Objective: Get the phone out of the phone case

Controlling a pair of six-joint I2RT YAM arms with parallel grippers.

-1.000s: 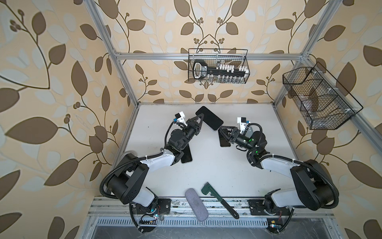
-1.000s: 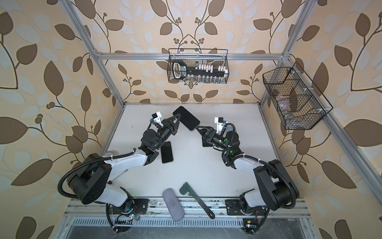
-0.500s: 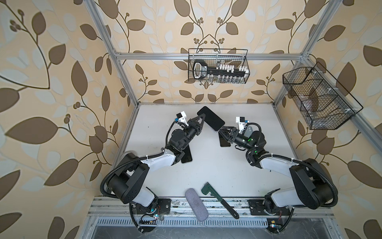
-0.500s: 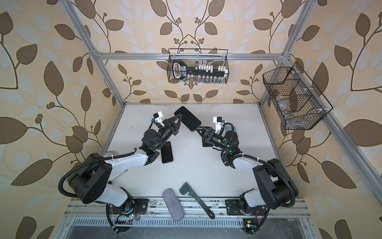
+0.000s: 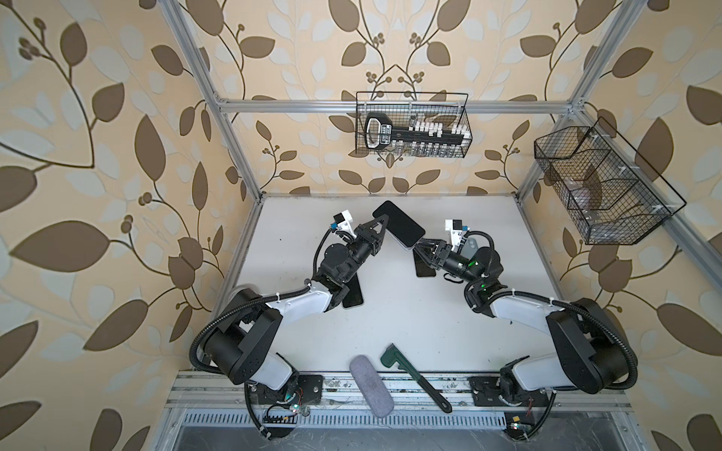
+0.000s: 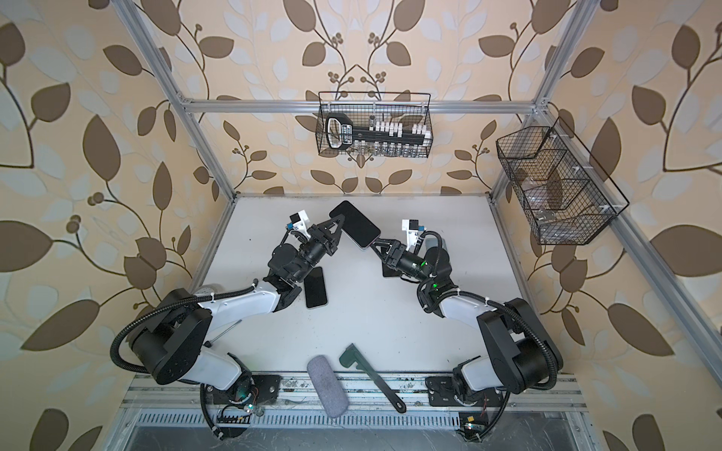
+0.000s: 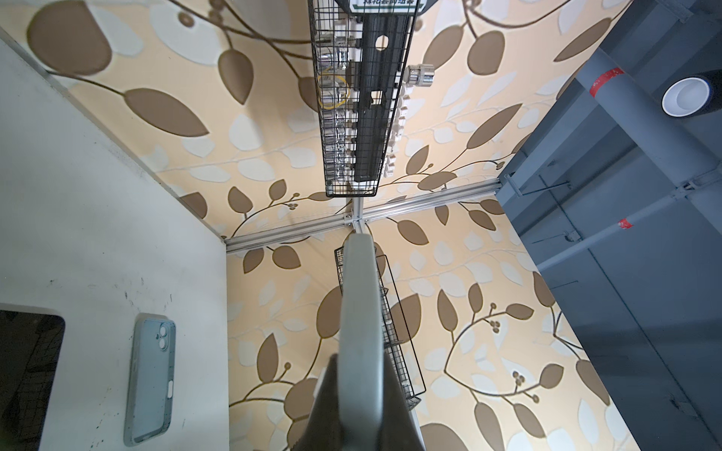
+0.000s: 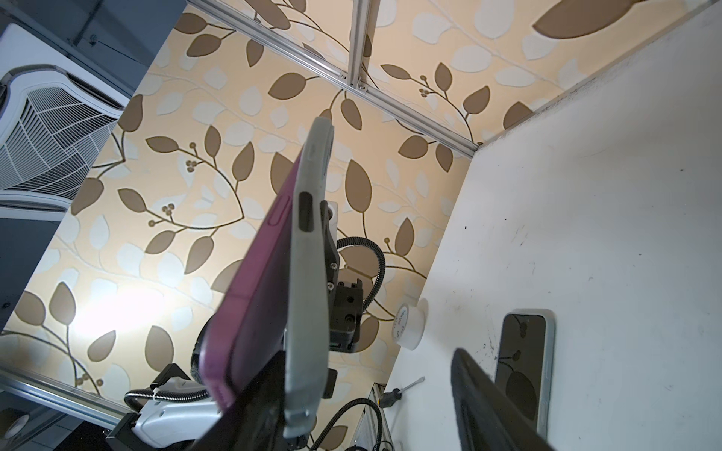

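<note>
Phone (image 5: 398,224) sits in the phone case (image 8: 308,293), held in the air over the far-middle of the table (image 5: 390,324), tilted, dark screen up, between the 2 arms. In the R wrist view the purple phone body shows beside the grey-green case wall and stands off it more at the near end. L gripper (image 5: 382,226) is clamped tight on the case's long edge, w/ a finger on each side in the L wrist view. R gripper (image 5: 421,248) is at the opposite corner, jaws partly apart: one finger (image 8: 258,394) is against the phone/case end, the other finger (image 8: 488,406) stands clear, so no grip there. A 2nd phone (image 5: 353,295) lies flat on the table, partly under the L arm. A dark phone (image 5: 424,269) lies flat below the R gripper. An empty pale-blue case (image 7: 150,378) lies on the table by the R wrist. At the front edge are a grey pouch (image 5: 371,386) and a green tool (image 5: 414,375), near each other but apart. Wire baskets hang on the back wall (image 5: 412,125) and the R wall (image 5: 601,187).
</note>
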